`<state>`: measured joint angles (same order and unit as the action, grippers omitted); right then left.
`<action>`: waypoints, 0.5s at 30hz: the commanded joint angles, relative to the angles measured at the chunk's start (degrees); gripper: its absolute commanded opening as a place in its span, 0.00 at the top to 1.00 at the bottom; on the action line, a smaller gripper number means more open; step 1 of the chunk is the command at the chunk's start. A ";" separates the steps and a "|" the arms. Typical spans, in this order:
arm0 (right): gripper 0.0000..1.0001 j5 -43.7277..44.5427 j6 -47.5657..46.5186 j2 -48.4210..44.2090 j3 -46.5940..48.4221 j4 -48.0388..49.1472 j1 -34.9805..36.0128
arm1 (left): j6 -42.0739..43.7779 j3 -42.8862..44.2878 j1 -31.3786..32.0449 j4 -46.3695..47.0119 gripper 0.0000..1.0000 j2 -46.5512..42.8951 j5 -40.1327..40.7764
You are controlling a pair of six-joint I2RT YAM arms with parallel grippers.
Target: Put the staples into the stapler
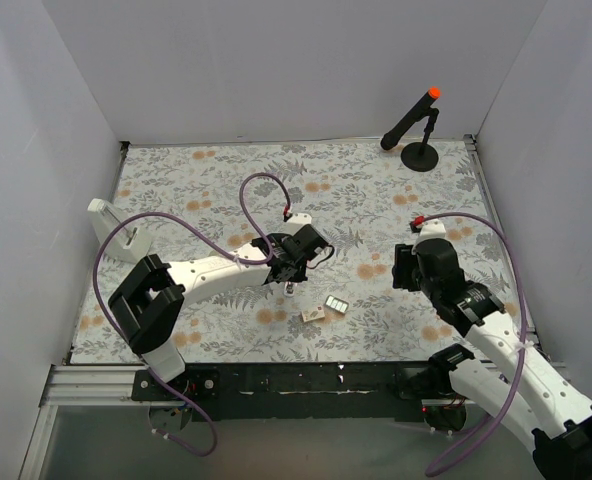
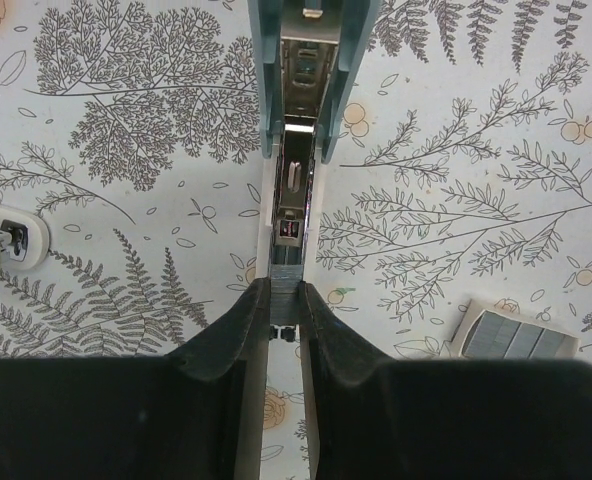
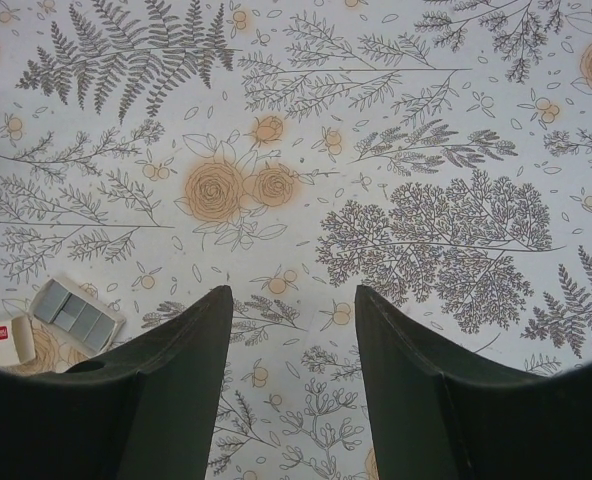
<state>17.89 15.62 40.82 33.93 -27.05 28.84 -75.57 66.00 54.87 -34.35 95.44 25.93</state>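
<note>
The stapler (image 2: 298, 150) lies open under my left gripper, its blue-grey cover (image 2: 316, 50) swung away and its metal channel bare. In the top view only a small end of it (image 1: 290, 290) shows below the gripper. My left gripper (image 2: 284, 290) (image 1: 290, 276) is shut on a grey strip of staples (image 2: 285, 272) at the near end of the channel. The staples tray (image 1: 337, 303) (image 2: 516, 335) (image 3: 76, 315) and its beige box (image 1: 313, 314) (image 3: 4, 338) lie on the cloth to the right. My right gripper (image 3: 291, 295) (image 1: 404, 268) is open and empty above the cloth.
A black microphone-like stand (image 1: 418, 130) with an orange tip is at the back right. A white object (image 1: 111, 222) lies at the far left. A small white thing with a metal part (image 2: 1, 240) sits left of the stapler. White walls enclose the floral cloth (image 1: 226, 180).
</note>
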 commanded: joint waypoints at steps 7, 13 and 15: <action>0.40 1.71 -1.47 4.44 4.03 4.11 -0.36 | 4.73 -1.57 -0.29 3.67 1.00 -1.75 -1.85; 0.40 1.80 -1.82 6.73 5.18 5.51 -0.36 | 5.34 -1.84 -0.29 2.88 1.00 -1.48 -2.46; 0.40 1.71 -1.82 7.34 5.53 5.95 -0.36 | 5.17 -2.01 -0.29 2.79 1.00 -1.74 -2.55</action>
<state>18.37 14.57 47.37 36.34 -24.49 28.82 -71.22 64.42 54.70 -31.68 95.44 23.57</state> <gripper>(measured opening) 0.600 0.147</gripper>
